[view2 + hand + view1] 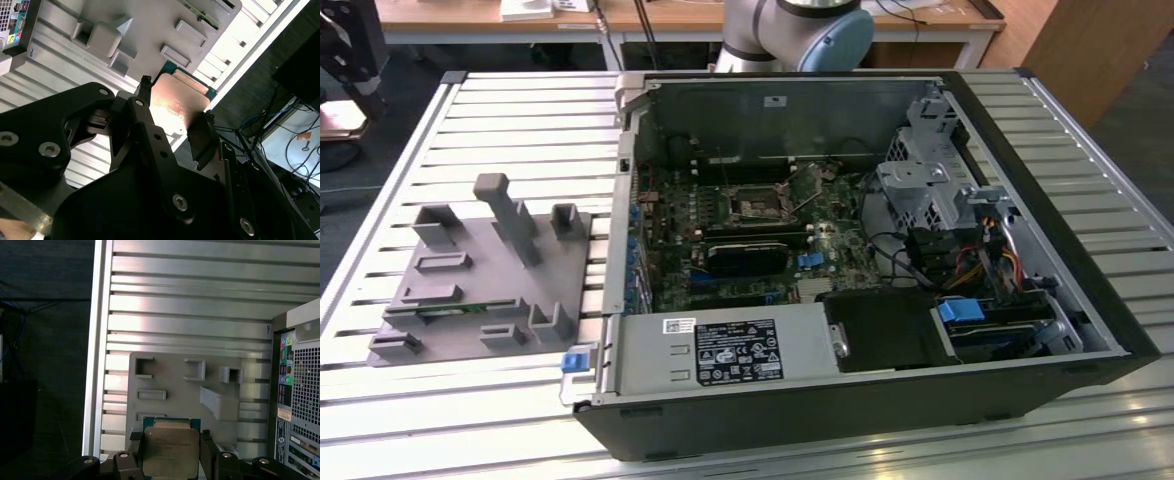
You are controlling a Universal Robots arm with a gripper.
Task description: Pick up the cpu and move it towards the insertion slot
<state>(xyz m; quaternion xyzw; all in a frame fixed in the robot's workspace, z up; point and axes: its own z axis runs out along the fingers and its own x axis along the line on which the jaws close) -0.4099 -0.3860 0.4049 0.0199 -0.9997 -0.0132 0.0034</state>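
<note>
**Cpu gripped over the grey fixture**

In both wrist views the cpu point(169, 450) is clamped by its edges between the narrowed fingers point(207, 449) of the gripper point(170, 456). It is held over the grey fixture point(170, 372) on the slatted table point(190, 305). In the exterior view the insertion slot point(758, 205) is seen near the frame's centre, inside the open computer case point(774, 110).

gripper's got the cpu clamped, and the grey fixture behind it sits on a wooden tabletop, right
Not wood: the first wrist view shows a ribbed metal tabletop. The gripper does have the cpu clamped, with the grey fixture behind it on that tabletop.
</note>
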